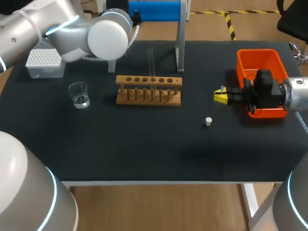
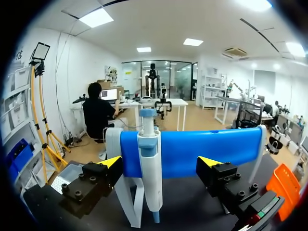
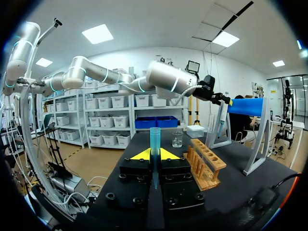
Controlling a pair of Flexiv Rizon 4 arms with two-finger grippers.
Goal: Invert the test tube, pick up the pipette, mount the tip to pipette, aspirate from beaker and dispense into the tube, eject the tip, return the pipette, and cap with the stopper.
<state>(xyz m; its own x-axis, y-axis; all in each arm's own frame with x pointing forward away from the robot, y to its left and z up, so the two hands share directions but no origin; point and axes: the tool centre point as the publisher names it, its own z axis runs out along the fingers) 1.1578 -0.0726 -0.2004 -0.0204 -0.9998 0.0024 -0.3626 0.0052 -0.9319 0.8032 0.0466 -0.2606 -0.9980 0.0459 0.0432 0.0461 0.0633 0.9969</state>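
Observation:
In the left wrist view, the white and blue pipette hangs on its blue stand, between the fingers of my open left gripper, which do not touch it. My right gripper hovers beside the orange bin, shut on a slim blue tip that stands upright between its fingers. A clear test tube stands in the wooden rack. The beaker with some water is at the left. The white stopper lies ahead of the rack, to the right.
A grey tip box sits at the back left. The stand's grey post rises behind the rack. My left arm reaches over the back of the table and hides most of its own gripper.

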